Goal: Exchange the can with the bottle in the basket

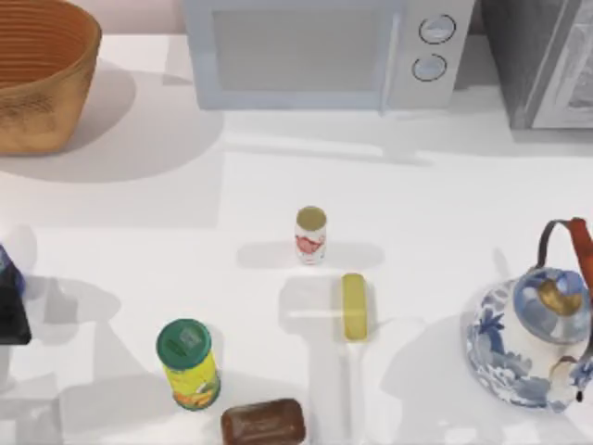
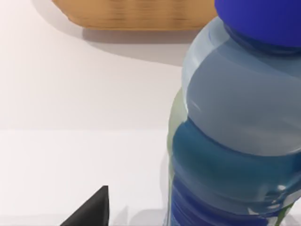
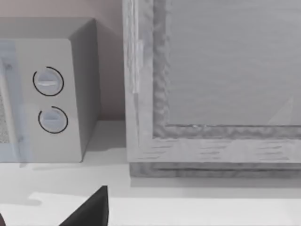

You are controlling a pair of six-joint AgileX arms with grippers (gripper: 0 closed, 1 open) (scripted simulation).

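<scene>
Tabletop (image 1: 417,213) overhead barely shows the blue-capped bottle (image 2: 235,117) that the left wrist sees close; jaws' state unclear.

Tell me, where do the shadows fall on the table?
Top view: the basket throws a wide grey shadow rightward across the table; the bottle has faint shadows on both sides. Left wrist view: a dark shadow lies on the table beside the basket.

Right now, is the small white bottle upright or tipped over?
Upright: the bottle stands on the table, round tan cap uppermost in the top view.
</scene>
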